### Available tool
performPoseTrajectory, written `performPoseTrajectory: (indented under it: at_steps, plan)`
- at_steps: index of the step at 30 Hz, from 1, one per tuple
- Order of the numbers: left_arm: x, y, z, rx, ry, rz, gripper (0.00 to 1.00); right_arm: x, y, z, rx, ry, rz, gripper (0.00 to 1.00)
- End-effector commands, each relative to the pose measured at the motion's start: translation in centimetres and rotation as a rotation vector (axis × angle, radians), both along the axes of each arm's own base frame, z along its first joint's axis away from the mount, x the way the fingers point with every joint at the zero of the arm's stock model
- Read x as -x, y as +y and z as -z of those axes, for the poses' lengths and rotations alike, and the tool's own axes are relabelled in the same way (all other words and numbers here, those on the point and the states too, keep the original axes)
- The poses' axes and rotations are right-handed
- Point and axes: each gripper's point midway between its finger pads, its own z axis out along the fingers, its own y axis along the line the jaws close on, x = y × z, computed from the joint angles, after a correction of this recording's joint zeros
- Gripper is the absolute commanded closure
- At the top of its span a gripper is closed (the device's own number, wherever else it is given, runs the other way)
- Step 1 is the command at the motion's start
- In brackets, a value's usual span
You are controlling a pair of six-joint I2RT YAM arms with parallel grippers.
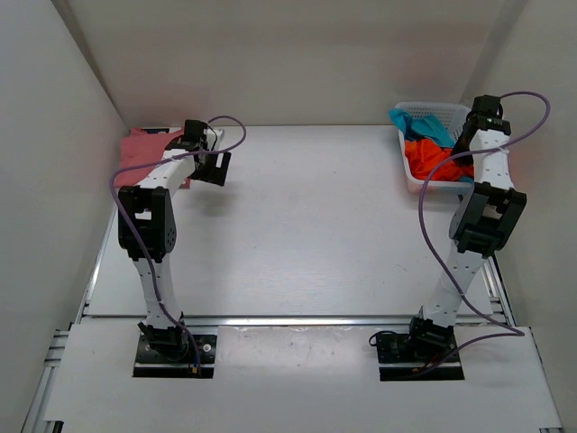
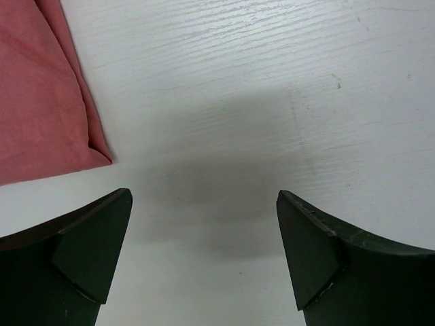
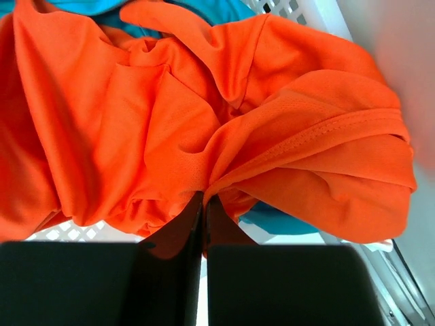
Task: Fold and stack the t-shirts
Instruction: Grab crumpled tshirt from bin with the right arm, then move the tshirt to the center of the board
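A folded rose-pink t-shirt (image 1: 144, 152) lies at the table's far left corner; its edge (image 2: 47, 102) fills the upper left of the left wrist view. My left gripper (image 1: 216, 168) hovers just right of it, open over bare table (image 2: 204, 197). The orange t-shirt (image 1: 433, 161) lies crumpled in the white basket (image 1: 413, 182) at the far right, over the teal t-shirt (image 1: 422, 124). My right gripper (image 3: 204, 197) is shut on a bunched fold of the orange t-shirt (image 3: 170, 122). Teal cloth (image 3: 279, 223) peeks out beneath it.
White walls close in the table on the left, back and right. The basket's lattice wall (image 3: 299, 10) stands close to the right wall. The aluminium rail (image 1: 288, 320) runs along the near edge by the arm bases.
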Motion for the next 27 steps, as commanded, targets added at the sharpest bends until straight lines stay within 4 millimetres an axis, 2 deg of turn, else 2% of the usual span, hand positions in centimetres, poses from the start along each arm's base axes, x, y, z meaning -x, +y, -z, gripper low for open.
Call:
performPoseTrajectory:
  at_steps: [1,3,4,6,7,9,10,11,13,14,15,16,20,22,23,26,27]
  plan:
    - [-0.1,0.0,-1.6,-0.007,-0.032,0.002,0.02,-0.6,0.7,-6.9,0.083,-0.131,-0.012,1.0]
    - [0.0,0.1,-2.2,-0.015,-0.042,0.011,0.01,-0.4,1.3,-9.6,0.114,-0.181,-0.017,1.0]
    - [0.1,-0.3,-2.6,-0.015,-0.048,0.018,0.01,-0.3,1.4,-11.7,0.138,-0.226,-0.016,1.0]
    - [0.5,-0.5,-3.1,-0.023,-0.058,0.03,0.02,-0.1,2.3,-14.5,0.174,-0.283,-0.032,1.0]
    - [0.6,-0.6,-3.8,-0.021,-0.071,0.037,0.01,0.4,2.4,-16.5,0.195,-0.332,-0.026,1.0]
    - [1.1,-0.9,-4.4,-0.019,-0.081,0.043,0.01,0.8,3.0,-18.8,0.228,-0.396,-0.05,1.0]
    - [1.6,-0.9,-4.5,-0.017,-0.071,0.044,0.02,1.1,3.3,-19.5,0.23,-0.424,-0.057,1.0]
    - [1.4,-1.1,-5.3,-0.014,-0.097,0.047,0.01,1.9,3.0,-20.1,0.234,-0.438,-0.048,1.0]
    - [2.2,-1.4,-5.4,-0.021,-0.092,0.059,0.01,2.2,3.3,-21.1,0.234,-0.48,-0.052,0.99]
    - [2.5,-1.9,-5.8,-0.024,-0.103,0.07,0.02,2.6,3.7,-22.4,0.24,-0.517,-0.064,1.0]
    - [2.9,-2.4,-6.2,-0.031,-0.11,0.089,0.01,2.9,3.9,-22.2,0.249,-0.512,-0.08,1.0]
    - [3.2,-2.6,-6.2,-0.051,-0.116,0.103,0.01,3.0,4.0,-23.1,0.257,-0.541,-0.082,1.0]
    - [4.3,-3.8,-6.9,-0.018,-0.117,0.124,0.01,3.1,4.4,-22.9,0.204,-0.558,-0.1,1.0]
    - [4.9,-4.0,-7.5,0.002,-0.127,0.122,0.01,3.4,5.4,-23.8,0.221,-0.58,-0.121,1.0]
    - [5.0,-4.5,-7.6,0.012,-0.129,0.133,0.01,3.4,5.2,-24.3,0.234,-0.598,-0.117,1.0]
    - [5.7,-5.1,-7.6,0.016,-0.124,0.152,0.01,3.1,5.0,-24.0,0.225,-0.595,-0.129,1.0]
    - [5.9,-5.0,-7.7,0.018,-0.123,0.148,0.02,2.8,5.7,-25.4,0.198,-0.62,-0.136,1.0]
